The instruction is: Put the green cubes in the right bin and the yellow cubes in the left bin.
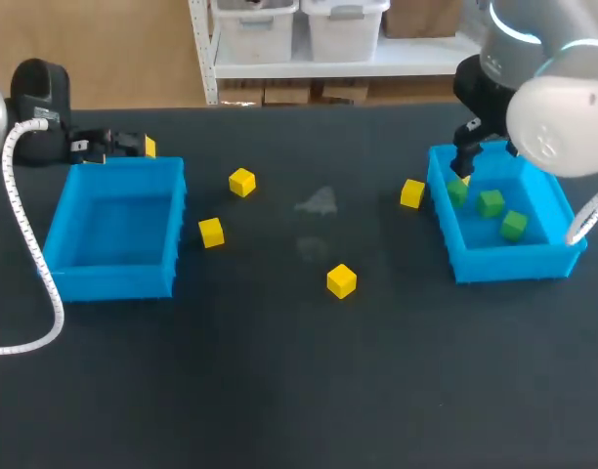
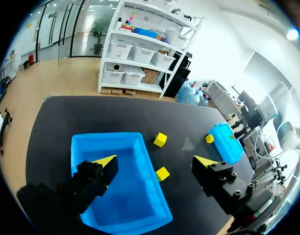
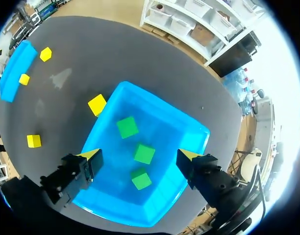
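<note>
Three green cubes lie inside the right blue bin. My right gripper hangs open above that bin's far left corner, holding nothing. One yellow cube rests against the bin's outer left wall. More yellow cubes lie on the black table between the bins. The left blue bin holds nothing. My left gripper stands open and empty over its far left edge.
The left arm's white cable loops down past the left bin. A faint pale smudge marks the table's middle. Open black tabletop stretches across the front.
</note>
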`<state>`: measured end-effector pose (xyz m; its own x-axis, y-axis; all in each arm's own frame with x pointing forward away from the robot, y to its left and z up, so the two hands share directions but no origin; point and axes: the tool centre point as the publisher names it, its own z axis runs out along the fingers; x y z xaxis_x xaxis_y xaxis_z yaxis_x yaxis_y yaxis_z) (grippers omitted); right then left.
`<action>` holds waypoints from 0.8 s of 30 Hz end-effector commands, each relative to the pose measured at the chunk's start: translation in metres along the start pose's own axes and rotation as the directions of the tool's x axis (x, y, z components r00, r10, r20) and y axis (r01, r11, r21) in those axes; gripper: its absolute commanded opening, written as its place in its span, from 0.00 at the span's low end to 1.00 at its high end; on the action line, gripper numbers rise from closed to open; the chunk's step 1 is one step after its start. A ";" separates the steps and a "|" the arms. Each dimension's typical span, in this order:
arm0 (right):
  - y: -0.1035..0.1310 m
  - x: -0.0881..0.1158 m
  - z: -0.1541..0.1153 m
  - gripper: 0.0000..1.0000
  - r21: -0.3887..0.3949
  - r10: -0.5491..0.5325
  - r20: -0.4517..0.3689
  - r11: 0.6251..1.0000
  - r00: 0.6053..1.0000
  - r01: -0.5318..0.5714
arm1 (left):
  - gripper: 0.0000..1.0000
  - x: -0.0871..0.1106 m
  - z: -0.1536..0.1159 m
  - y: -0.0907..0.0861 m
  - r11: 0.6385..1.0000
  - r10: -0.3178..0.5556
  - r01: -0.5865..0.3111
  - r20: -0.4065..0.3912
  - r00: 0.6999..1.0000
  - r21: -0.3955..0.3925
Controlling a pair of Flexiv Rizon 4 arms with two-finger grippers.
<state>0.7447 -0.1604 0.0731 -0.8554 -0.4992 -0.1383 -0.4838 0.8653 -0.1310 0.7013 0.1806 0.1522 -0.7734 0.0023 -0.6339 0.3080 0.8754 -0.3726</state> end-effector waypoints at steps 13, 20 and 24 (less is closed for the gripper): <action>0.001 0.006 -0.001 1.00 0.005 0.001 0.124 1.000 0.992 -0.001 | 1.00 0.001 0.000 0.002 1.000 0.002 -0.002 0.005 1.000 0.010; 0.001 0.006 -0.001 1.00 0.005 0.001 0.124 1.000 0.992 -0.001 | 1.00 0.001 0.000 0.002 1.000 0.002 -0.002 0.005 1.000 0.010; 0.001 0.006 -0.001 1.00 0.005 0.001 0.124 1.000 0.992 -0.001 | 1.00 -0.010 0.007 -0.003 0.997 0.079 -0.079 -0.033 0.996 0.012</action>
<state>0.7410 -0.1614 0.0730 -0.8276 -0.5012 -0.2527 -0.4835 0.8652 -0.1328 0.7001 0.1774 0.1521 -0.7616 0.0475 -0.6463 0.3467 0.8724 -0.3444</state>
